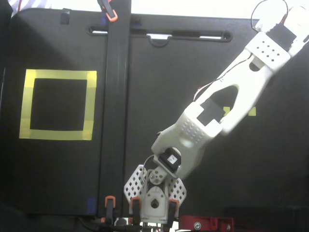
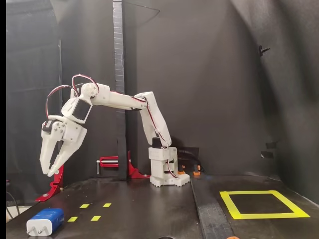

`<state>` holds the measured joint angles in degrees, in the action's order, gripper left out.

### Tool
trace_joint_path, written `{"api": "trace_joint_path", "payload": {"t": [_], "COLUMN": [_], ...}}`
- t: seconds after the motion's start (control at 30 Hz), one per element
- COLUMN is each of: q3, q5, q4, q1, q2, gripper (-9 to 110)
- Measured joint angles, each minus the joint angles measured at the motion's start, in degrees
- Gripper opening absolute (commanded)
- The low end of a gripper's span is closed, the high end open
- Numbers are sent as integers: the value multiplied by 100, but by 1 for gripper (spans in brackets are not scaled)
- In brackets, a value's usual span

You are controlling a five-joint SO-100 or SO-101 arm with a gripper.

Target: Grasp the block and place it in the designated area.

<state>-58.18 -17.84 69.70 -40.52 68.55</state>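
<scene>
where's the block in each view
Top-down fixed view: the block isn't in it.
Side fixed view: block at bottom left, on the table below the tool.
Shared landmark: the yellow square, left in the top-down view, right in the side view.

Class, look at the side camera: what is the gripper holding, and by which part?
Nothing. The gripper hangs shut in the air, well above the blue block, which lies untouched on the table.

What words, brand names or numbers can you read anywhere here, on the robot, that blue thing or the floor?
None can be read.
The blue block shows no legible print.
The white arm and its claw carry no readable label.
The yellow taped square and the small yellow tape squares are blank.
</scene>
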Motion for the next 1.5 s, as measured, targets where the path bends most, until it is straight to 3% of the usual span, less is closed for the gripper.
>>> {"api": "trace_joint_path", "payload": {"t": [0.47, 0.83, 1.0, 1.5], "q3": [0, 0, 0, 0], "q5": [-6759, -11030, -11637, -11689], "q4": [334, 624, 721, 527], "q1": [-9, -18, -18, -18], "q2": [0, 18, 18, 18], "gripper": [0, 0, 0, 4]}}
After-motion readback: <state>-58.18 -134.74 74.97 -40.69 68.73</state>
